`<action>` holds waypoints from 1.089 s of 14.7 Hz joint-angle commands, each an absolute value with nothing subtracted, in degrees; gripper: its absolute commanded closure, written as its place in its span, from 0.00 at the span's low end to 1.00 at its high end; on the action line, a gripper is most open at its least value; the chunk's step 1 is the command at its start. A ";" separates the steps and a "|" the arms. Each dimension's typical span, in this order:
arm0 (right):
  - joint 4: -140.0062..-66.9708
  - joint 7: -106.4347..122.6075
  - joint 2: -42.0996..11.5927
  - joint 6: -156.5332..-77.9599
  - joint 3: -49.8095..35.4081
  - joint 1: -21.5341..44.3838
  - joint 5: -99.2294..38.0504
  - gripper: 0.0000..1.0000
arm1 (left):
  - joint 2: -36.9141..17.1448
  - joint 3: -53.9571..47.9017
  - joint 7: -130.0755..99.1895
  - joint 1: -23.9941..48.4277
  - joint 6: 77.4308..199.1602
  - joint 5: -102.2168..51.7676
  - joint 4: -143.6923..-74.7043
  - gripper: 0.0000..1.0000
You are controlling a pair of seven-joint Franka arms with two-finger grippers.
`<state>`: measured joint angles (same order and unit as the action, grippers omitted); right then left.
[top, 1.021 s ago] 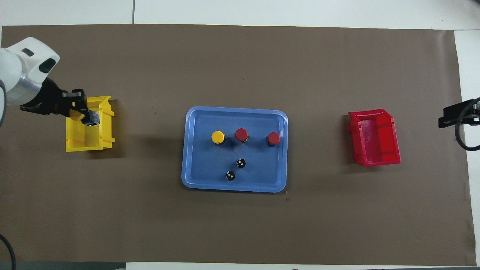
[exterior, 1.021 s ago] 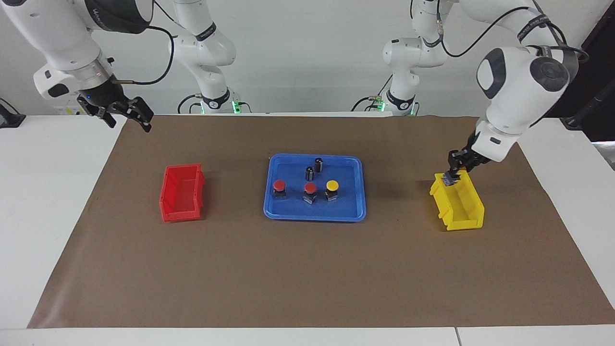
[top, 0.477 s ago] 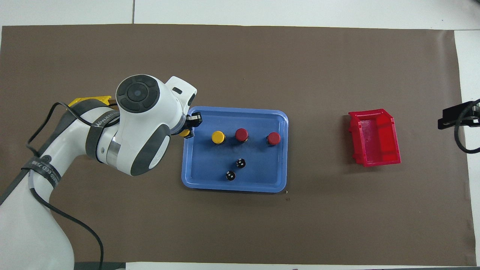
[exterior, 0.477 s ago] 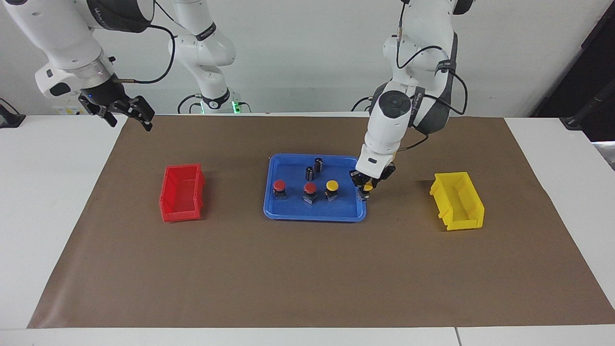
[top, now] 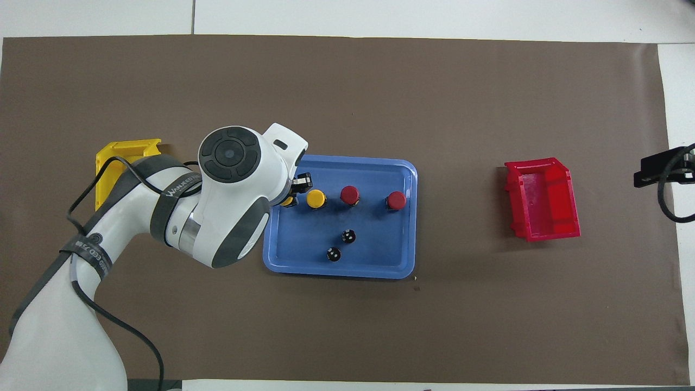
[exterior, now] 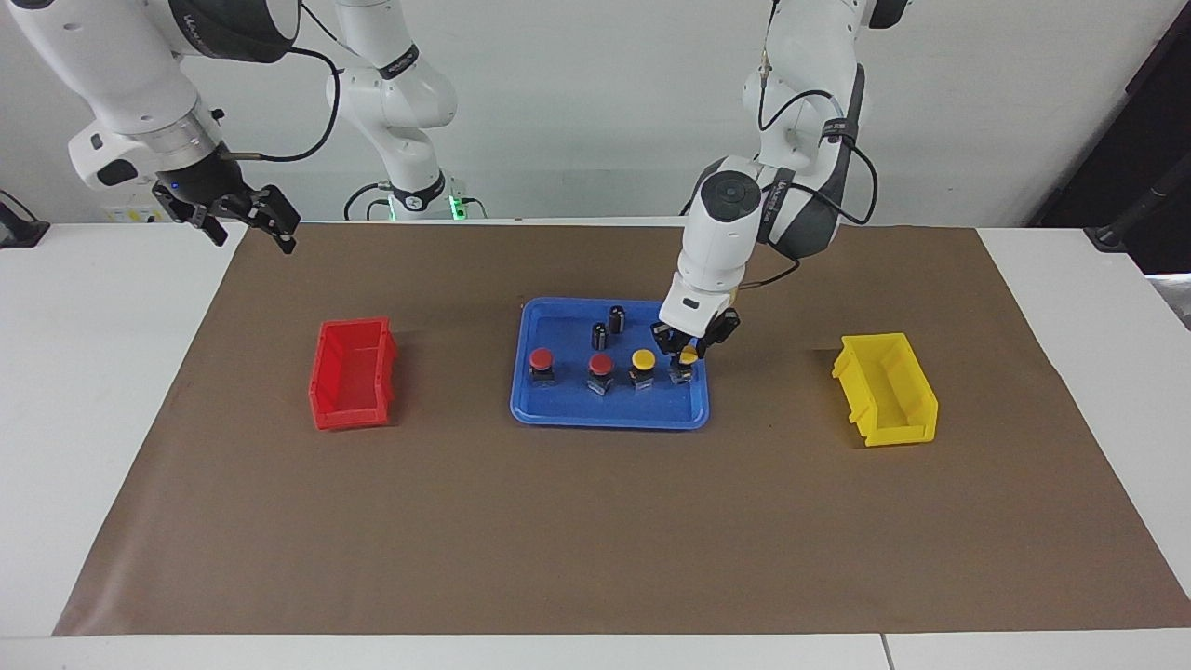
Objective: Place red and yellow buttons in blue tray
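Note:
The blue tray [exterior: 609,421] lies mid-table and also shows in the overhead view [top: 339,273]. In it stand two red buttons [exterior: 541,359] [exterior: 601,365] and a yellow button [exterior: 643,359] in a row. My left gripper [exterior: 687,358] is low over the tray's end toward the left arm, shut on a second yellow button [exterior: 689,355], beside the first. In the overhead view the left arm hides most of this button [top: 288,202]. My right gripper [exterior: 247,221] waits open and empty, raised over the right arm's end of the table.
Two capless black cylinders [exterior: 617,317] [exterior: 599,335] stand in the tray, nearer to the robots than the buttons. A red bin [exterior: 354,372] sits toward the right arm's end and a yellow bin [exterior: 887,389] toward the left arm's end. Brown paper covers the table.
My left gripper carried the yellow button from the yellow bin across to the tray and lowered it beside the other yellow button. The right arm has not moved.

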<state>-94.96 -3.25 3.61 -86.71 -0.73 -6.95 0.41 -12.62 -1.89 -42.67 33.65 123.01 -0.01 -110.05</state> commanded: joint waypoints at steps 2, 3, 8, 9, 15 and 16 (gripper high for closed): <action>-96.68 -3.25 5.01 -87.63 -0.97 -7.21 0.09 0.00 | -14.33 -0.88 -43.16 34.55 124.99 -0.62 -111.01 0.94; -96.68 -3.25 5.01 -87.54 -0.97 -7.21 0.09 0.00 | -14.33 -0.79 -43.07 34.28 124.63 -0.53 -110.92 0.91; -96.68 -3.25 5.01 -87.54 -0.97 -7.21 0.09 0.00 | -14.41 -0.62 -42.89 33.75 123.93 -0.18 -110.39 0.91; -96.68 -3.25 5.01 -87.54 -0.97 -7.21 0.00 0.00 | -14.33 -0.62 -42.63 33.23 123.93 -0.18 -110.39 0.89; -96.68 -3.25 5.01 -87.54 -0.97 -7.21 0.09 0.00 | -12.14 -0.35 -39.22 30.43 109.48 -0.09 -102.51 0.00; -96.68 -3.25 5.01 -87.54 -0.97 -7.21 0.00 0.00 | -10.65 -0.26 -36.42 29.37 104.90 -0.26 -99.96 0.00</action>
